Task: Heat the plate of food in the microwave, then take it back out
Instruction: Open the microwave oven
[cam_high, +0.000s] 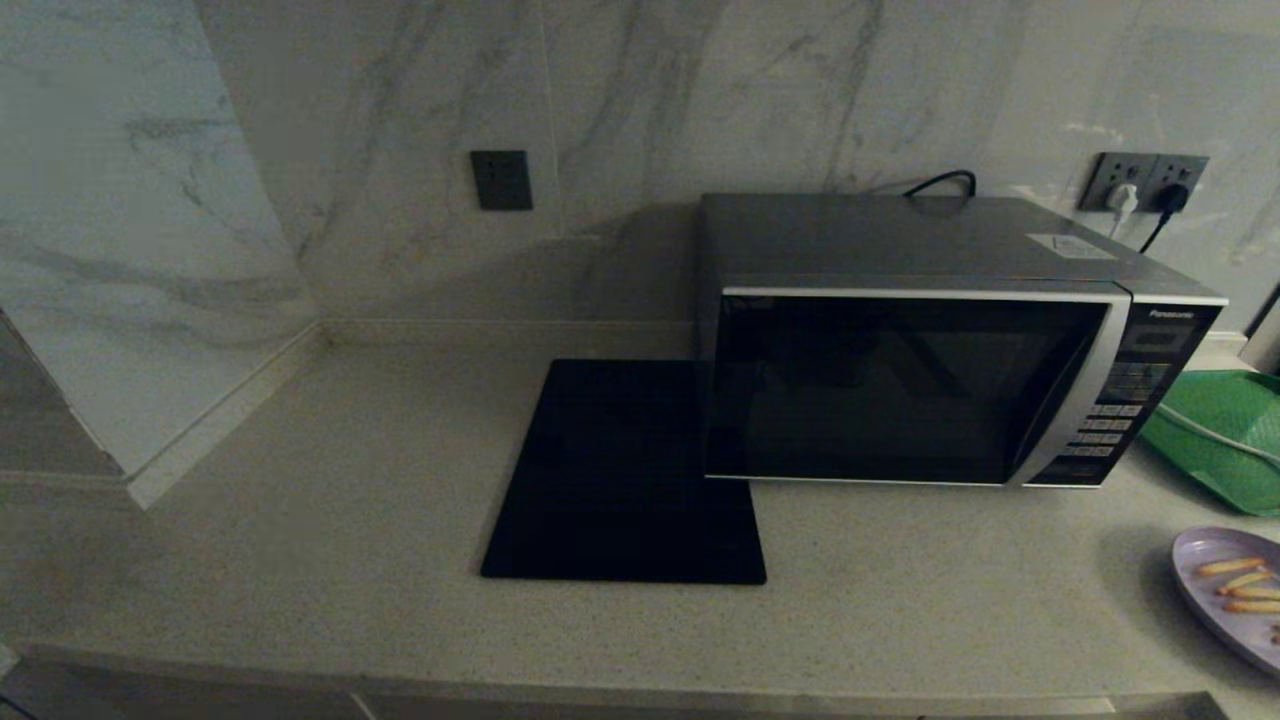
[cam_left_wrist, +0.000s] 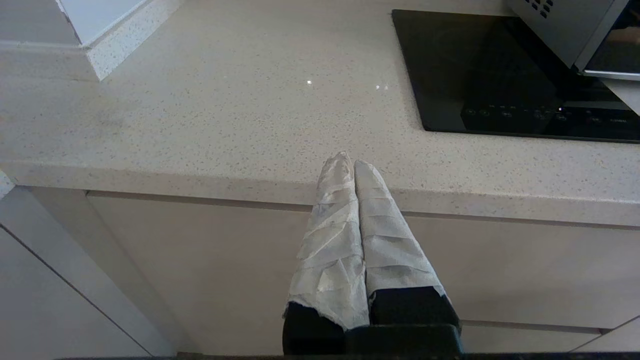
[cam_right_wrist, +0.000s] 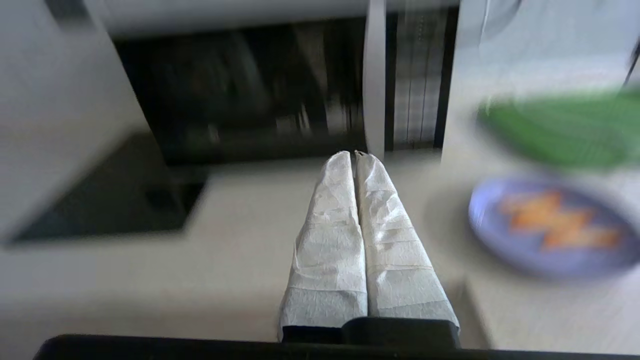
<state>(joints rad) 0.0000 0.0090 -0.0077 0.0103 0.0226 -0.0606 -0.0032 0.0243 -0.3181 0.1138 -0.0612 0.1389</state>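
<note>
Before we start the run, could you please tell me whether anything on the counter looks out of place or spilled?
Nothing looks spilled or damaged. The pale lilac plate of food sticks lies flat on the speckled counter. The grey-silver microwave has its door closed, with one corner overlapping the flat black cooktop.

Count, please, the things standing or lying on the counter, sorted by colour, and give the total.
Black: 1, the flat cooktop
Grey-silver: 1, the microwave
Green: 1, the tray
Pale lilac: 1, the plate of food
Total: 4
</note>
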